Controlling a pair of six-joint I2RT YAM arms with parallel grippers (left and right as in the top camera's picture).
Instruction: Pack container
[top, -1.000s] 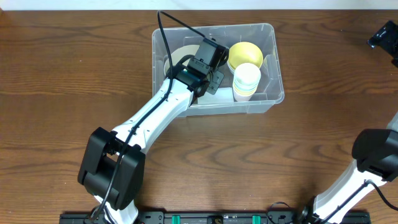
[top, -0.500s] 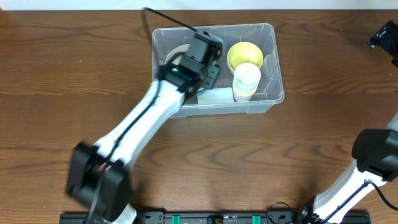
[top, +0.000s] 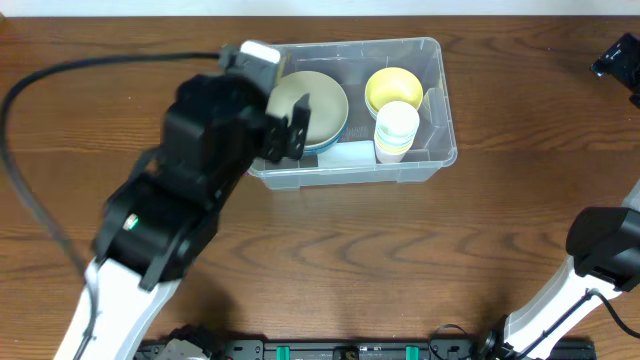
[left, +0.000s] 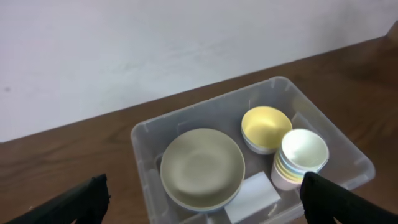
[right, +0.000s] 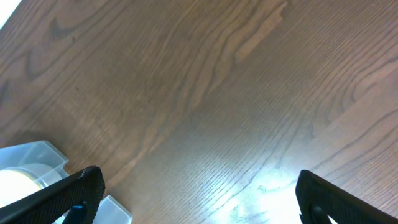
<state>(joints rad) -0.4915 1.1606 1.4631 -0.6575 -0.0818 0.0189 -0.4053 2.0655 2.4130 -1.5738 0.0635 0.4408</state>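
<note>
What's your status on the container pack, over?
Left fingers open, above container. Right fingers open, over table. Inside: plate, yellow bowl, cup stack. Left arm overhangs its left end.

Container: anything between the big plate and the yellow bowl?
Nothing. In the overhead view only a narrow strip of the container floor, bare, separates the plate from the yellow bowl; they lie side by side, apart.

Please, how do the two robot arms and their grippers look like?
Both have white links and bulky black joint housings. The left arm shows a small green light and a black cable looping off it; the right arm looks alike. The left gripper and right gripper have matte black fingers.
</note>
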